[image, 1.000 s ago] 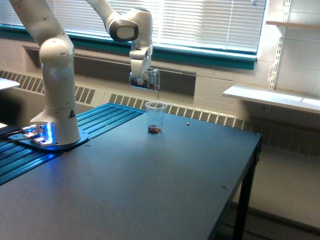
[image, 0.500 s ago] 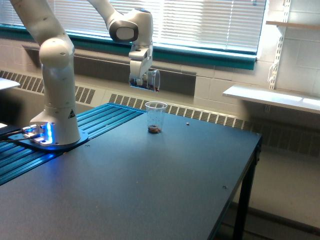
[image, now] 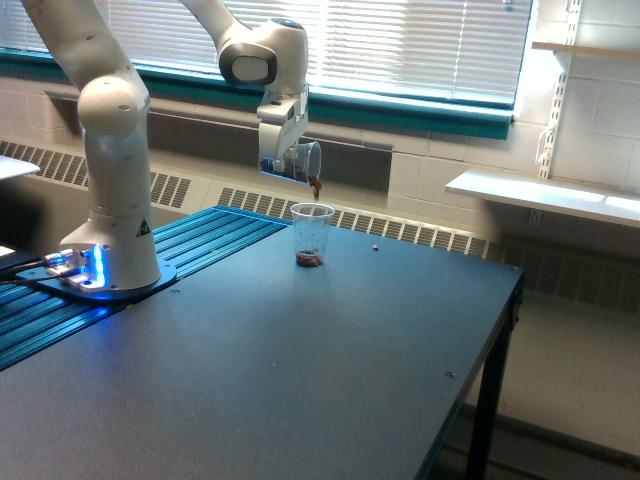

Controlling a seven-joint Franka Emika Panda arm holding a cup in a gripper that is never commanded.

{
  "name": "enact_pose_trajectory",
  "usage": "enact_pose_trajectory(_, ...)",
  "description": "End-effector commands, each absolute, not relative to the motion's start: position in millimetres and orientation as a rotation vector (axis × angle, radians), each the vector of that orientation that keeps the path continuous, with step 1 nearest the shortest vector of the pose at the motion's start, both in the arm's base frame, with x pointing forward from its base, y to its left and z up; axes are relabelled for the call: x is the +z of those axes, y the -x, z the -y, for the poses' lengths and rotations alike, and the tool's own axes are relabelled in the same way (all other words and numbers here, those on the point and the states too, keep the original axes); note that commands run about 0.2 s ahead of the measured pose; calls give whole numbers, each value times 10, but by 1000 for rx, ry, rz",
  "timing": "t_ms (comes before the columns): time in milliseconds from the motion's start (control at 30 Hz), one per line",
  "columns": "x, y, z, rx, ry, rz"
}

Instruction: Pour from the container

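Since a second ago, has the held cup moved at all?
Yes. The container has shifted slightly at about the same height, still tipped above the standing cup.

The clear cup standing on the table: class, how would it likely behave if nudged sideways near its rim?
The standing cup looks like thin clear plastic, so probably light and easily squashed. It is taller than wide, with only a little brown material at its bottom, so it would likely tip or slide on the smooth dark table.

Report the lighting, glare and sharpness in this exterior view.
Exterior view: daylight through the window blinds backlights the scene; a blue glow shows at the arm's base; soft sheen on the dark table; the tilted container and the standing cup are small, transparent and low-contrast.
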State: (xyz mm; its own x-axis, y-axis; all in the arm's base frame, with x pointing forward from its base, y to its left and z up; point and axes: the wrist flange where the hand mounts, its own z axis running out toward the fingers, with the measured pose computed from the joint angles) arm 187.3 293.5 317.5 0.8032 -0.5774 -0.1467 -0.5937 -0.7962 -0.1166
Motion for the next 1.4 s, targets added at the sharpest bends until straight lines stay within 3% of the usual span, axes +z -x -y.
enact_pose_trajectory(33,3212,-1855,-2976,174,2826,-912)
enact_pose_trajectory(1400,3150,-1849,-2906,264,2784,-1009)
